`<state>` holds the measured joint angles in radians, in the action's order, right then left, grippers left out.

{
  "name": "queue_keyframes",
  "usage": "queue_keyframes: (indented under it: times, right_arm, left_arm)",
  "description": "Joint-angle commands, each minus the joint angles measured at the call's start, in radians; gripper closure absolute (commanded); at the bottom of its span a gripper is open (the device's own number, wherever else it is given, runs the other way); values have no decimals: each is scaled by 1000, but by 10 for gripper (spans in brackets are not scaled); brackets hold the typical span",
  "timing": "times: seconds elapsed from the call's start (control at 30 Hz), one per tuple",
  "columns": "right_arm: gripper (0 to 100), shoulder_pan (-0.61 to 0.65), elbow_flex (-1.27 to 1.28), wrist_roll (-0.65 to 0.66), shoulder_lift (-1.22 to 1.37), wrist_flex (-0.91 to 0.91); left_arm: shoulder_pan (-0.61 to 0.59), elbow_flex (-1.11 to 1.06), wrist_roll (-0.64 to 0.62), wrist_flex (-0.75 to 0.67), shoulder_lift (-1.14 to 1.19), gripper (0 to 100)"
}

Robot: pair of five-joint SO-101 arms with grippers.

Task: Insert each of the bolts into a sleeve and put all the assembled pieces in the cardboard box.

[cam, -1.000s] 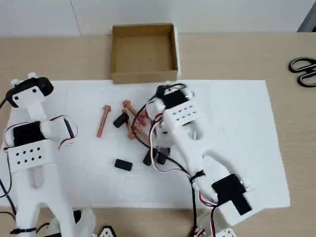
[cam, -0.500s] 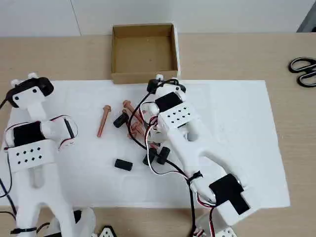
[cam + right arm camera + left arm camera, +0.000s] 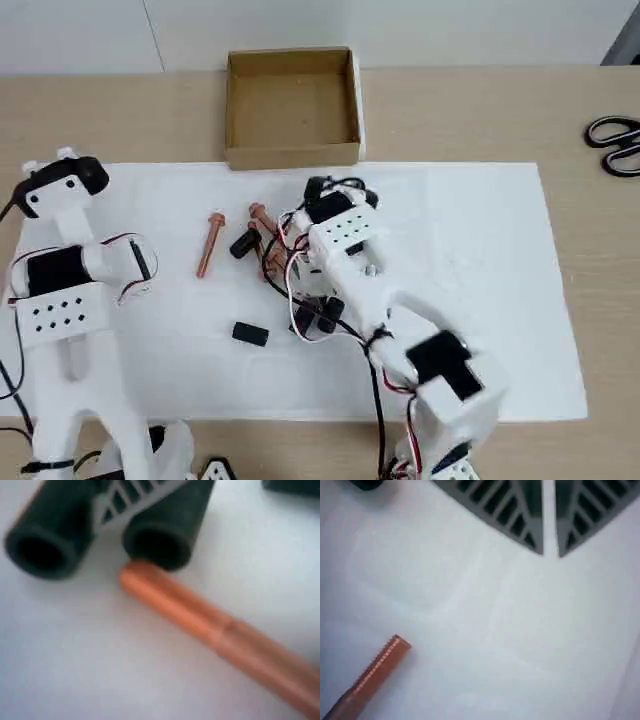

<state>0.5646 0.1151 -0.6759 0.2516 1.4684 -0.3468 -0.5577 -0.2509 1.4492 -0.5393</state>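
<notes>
The right arm (image 3: 400, 320) reaches from the near edge toward the far left across the white sheet (image 3: 480, 250), its wrist bent down over the bolts (image 3: 262, 222) clustered mid-sheet. The right gripper (image 3: 131, 499) sits low among two black sleeves (image 3: 45, 540) beside an orange bolt (image 3: 200, 620) lying flat; whether it is clenched on anything cannot be told. The left arm (image 3: 60, 290) stands folded at the left, with the left gripper (image 3: 550, 550) almost closed on nothing above the sheet, near a lone bolt (image 3: 209, 243). The cardboard box (image 3: 292, 155) sits at the sheet's far edge.
</notes>
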Motion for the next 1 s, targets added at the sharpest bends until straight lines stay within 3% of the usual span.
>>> queue_keyframes:
  times: [0.0, 0.63, 0.97]
  right_arm:
    - [648, 4, -29, -8, 59, -1]
    - [649, -4, -28, -3, 117, 10]
    - [664, -4, -29, -6, 113, 105]
  left_arm:
    - [-3, 48, -2, -2, 0, 992]
    - [-3, 48, -2, 3, 2, 992]
    - [-3, 48, -2, 3, 0, 992]
